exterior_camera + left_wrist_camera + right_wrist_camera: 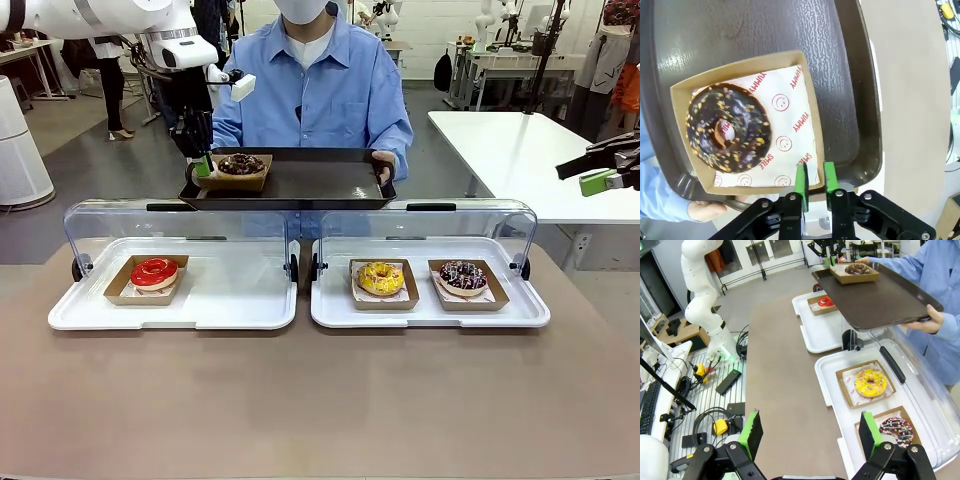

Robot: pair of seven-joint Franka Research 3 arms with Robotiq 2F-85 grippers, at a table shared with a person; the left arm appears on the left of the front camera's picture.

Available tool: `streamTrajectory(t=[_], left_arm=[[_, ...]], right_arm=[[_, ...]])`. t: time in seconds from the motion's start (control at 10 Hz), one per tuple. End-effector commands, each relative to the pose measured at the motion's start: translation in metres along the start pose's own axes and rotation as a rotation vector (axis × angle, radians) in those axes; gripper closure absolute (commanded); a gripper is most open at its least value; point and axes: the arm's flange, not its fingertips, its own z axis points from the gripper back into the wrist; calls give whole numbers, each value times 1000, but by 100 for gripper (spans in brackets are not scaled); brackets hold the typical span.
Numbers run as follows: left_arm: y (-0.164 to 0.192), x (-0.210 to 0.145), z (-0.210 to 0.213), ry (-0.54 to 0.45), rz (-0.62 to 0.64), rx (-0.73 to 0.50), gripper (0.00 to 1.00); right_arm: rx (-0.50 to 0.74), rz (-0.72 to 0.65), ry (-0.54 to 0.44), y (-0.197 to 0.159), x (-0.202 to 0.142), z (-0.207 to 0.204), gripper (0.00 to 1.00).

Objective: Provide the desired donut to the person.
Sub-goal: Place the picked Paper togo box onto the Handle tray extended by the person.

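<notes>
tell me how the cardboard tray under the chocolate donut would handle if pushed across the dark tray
The cardboard tray looks thin and shallow, so probably light and bendy at its rim. On the textured serving tray it may drag rather than glide. The chocolate donut sits flat, unlikely to roll.

The dark brown plastic tray's (320, 182) left end is occupied by a brown cardboard box (232, 184); the rest is left bare.

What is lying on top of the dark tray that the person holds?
A cardboard box sits on the tray, holding a chocolate donut on printed paper. The paper under the donut is white with red print.
</notes>
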Motion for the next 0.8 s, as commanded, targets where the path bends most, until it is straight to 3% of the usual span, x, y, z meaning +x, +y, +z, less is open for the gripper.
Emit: streamTrajectory(t=[0.0,0.2,0.3,0.4,0.7], left_arm=[[1,-3,5,-23,-11,-17,0],[0,-2,4,-25,-8,-18,0],[1,-2,5,-25,-7,-20,7],[2,-3,6,-25,-7,-23,0],[1,-2,6,-26,-7,-26,0]], right_arm=[[6,4,-12,0,0,0,0],[6,4,-12,0,0,0,0],[6,4,-12,0,0,0,0],[6,4,-12,0,0,0,0],[6,4,-12,0,0,0,0]])
